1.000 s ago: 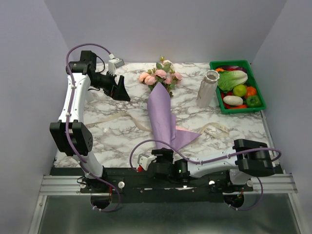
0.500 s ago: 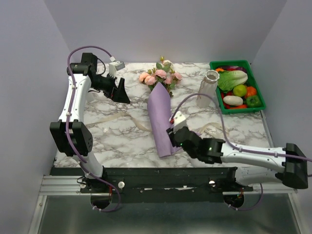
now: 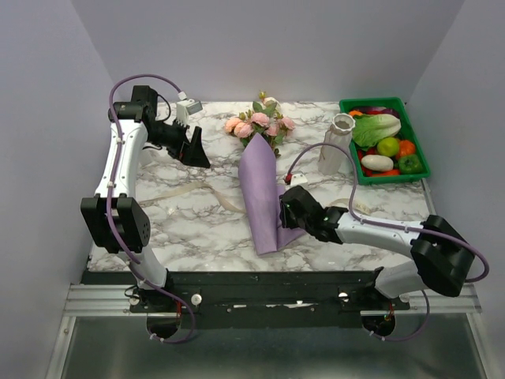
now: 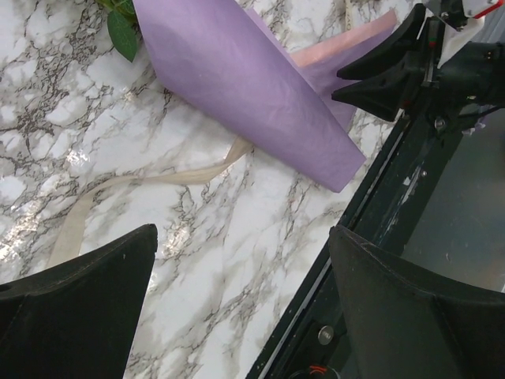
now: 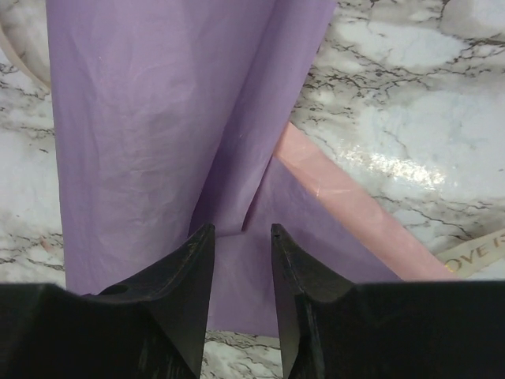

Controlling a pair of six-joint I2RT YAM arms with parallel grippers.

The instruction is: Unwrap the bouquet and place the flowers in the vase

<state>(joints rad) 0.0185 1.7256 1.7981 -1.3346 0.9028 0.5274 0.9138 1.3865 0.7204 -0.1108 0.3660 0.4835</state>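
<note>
The bouquet lies on the marble table, its lilac paper cone (image 3: 263, 193) pointing toward me and the flowers (image 3: 259, 124), pink and cream roses with leaves, at its far end. The tall whitish vase (image 3: 335, 144) stands upright to the right of the roses. My right gripper (image 3: 279, 212) sits low at the cone's lower right side. In the right wrist view its jaws (image 5: 241, 237) stand a narrow gap apart over a loose lilac flap (image 5: 237, 260) with a pink edge (image 5: 347, 197). My left gripper (image 3: 195, 150) hangs wide open, left of the bouquet, holding nothing (image 4: 243, 231).
A green tray (image 3: 418, 146) of plastic vegetables sits at the back right, next to the vase. Loose cream ribbon (image 3: 193, 188) trails over the table left of the cone, and another strip (image 3: 347, 210) lies right of it. The table's front edge (image 4: 371, 181) runs close to the cone's tip.
My right arm moved a little from near the cone's tip to the cone's lower right side, and its jaws have narrowed. The left arm has barely moved.
</note>
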